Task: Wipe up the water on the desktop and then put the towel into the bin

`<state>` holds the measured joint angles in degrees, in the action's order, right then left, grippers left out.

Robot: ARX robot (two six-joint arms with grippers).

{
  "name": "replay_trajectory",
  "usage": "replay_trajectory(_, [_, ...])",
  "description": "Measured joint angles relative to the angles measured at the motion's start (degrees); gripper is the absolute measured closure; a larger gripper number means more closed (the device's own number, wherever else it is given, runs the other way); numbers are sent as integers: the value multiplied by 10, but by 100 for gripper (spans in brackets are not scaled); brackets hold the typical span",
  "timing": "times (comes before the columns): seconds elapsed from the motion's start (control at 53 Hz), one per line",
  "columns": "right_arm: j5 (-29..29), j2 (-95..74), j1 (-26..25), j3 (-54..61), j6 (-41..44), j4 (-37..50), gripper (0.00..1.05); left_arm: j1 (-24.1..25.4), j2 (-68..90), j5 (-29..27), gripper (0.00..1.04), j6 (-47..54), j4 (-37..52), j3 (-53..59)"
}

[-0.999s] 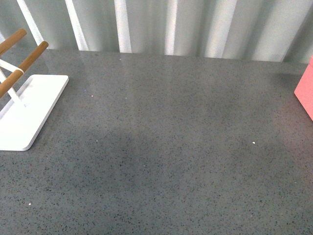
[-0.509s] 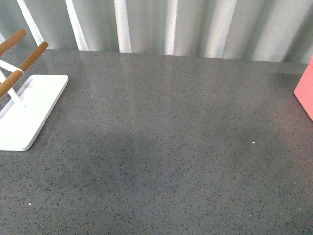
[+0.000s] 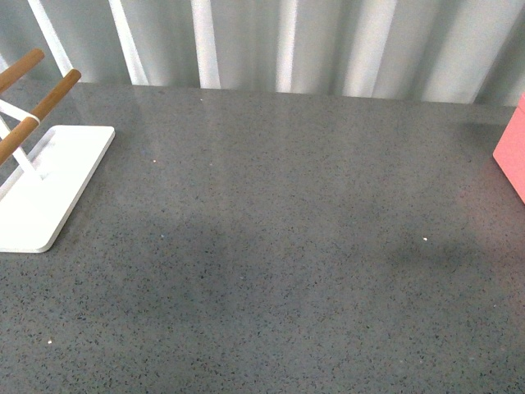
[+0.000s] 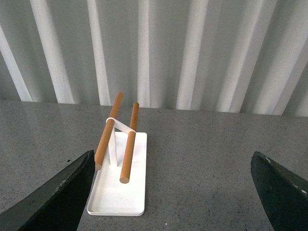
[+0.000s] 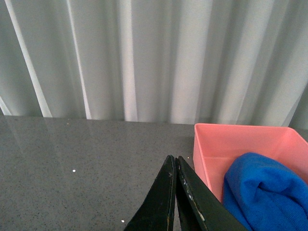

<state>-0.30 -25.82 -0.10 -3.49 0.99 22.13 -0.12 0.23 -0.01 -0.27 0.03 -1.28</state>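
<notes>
Desktop first: the large dark-grey speckled stone-like surface (image 3: 279,246) fills your front view, slightly glossy, and you can see no pooled water on it, only soft darker patches that could be shadow or sheen. Neither arm shows in that view. At its right edge sits a corner of the salmon-pink flat-sided plastic bin (image 3: 513,160), and at its left the flat white tray-base rack with wooden rods (image 3: 41,193).

Look at the right wrist view and you find the task's cloth: the bright royal-blue soft microfibre towel (image 5: 264,192) lies bunched inside the pink bin (image 5: 211,144), resting against its near wall and not in any grip. The right tool (image 5: 177,192) has its two dark fingers pressed together with nothing between them, hanging just beside the bin's outer wall, over bare stone.

From the left wrist view, the left tool (image 4: 173,192) stands wide apart, its two dark fingers at the picture's outer edges, holding nothing and facing the white rack (image 4: 120,192), which is near but not touched.

Judging by this, you are at the end: wiping looks done and the towel is binned. Your next move calls for little more than drawing both arms clear without clipping the bin or the rack.
</notes>
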Motion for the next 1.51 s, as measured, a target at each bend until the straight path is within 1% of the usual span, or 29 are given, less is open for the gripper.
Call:
replay_trajectory(0.226, [0, 51, 0, 15, 0, -36, 102, 0, 0, 0, 7, 0, 0, 0])
replay_trajectory(0.32, [0, 65, 0, 22, 0, -28, 102, 0, 0, 0, 7, 0, 0, 0])
replay_trajectory(0.886, [0, 157, 0, 22, -3, -118, 102, 0, 0, 0, 7, 0, 0, 0])
replay_trajectory(0.905, [1, 162, 0, 22, -3, -123, 102, 0, 0, 0, 7, 0, 0, 0])
replay_trajectory(0.98, [0, 215, 0, 22, -3, -195, 102, 0, 0, 0, 7, 0, 0, 0])
replay_trajectory(1.018, [1, 233, 0, 22, -3, -214, 102, 0, 0, 0, 7, 0, 0, 0])
replay_trajectory(1.301, [2, 255, 0, 22, -4, -221, 102, 0, 0, 0, 7, 0, 0, 0])
replay_trajectory(1.338, [2, 255, 0, 22, -4, -221, 98, 0, -1, 0, 7, 0, 0, 0])
replay_trajectory(1.376, [2, 256, 0, 22, -4, -221, 91, 0, -1, 0, 7, 0, 0, 0])
replay_trajectory(1.452, [2, 256, 0, 22, -4, -221, 81, 0, -1, 0, 7, 0, 0, 0])
replay_trajectory(1.508, [2, 256, 0, 22, -4, -221, 70, 0, -1, 0, 7, 0, 0, 0])
